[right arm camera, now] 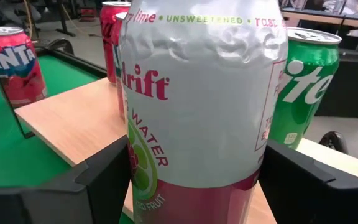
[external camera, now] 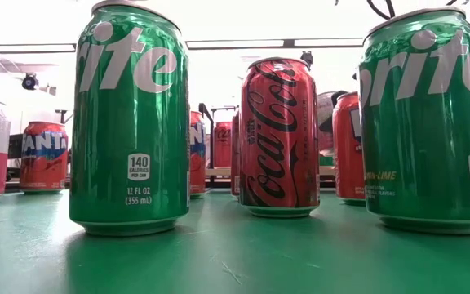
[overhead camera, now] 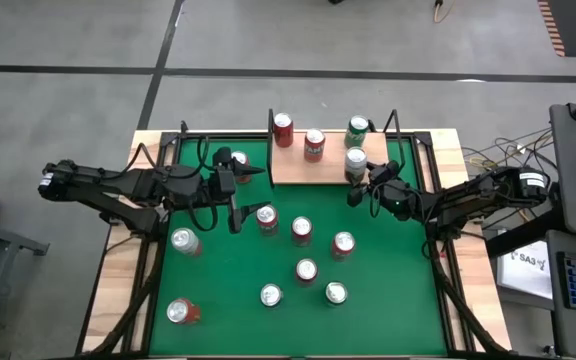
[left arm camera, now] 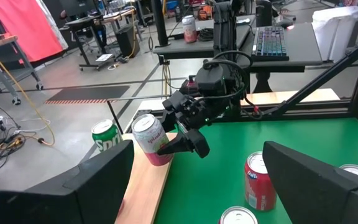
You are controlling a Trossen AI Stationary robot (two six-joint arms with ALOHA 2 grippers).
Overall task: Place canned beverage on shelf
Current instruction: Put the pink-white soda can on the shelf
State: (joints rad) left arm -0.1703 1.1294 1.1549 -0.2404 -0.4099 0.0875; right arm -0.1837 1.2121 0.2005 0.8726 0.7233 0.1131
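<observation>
A silver and pink canned beverage is at the near right corner of the shelf, a light wood board at the far side of the green table. My right gripper is shut on it. The can fills the right wrist view, with the fingers on either side of it. Two red cans and a green can stand on the board on their bases. My left gripper hangs open above the table's left half, with nothing between its fingers. My right gripper pinches the can's lower side wall between its two fingers, coming in level from the table's right side. The can stays nearly upright, a little tilted, with its base at the board's near edge. I cannot tell whether it rests there.
Several loose cans stand on the green felt: red ones near the middle and silver-topped ones toward the near edge. In the low view, two green cans and a red one stand close up. Black uprights flank the board.
</observation>
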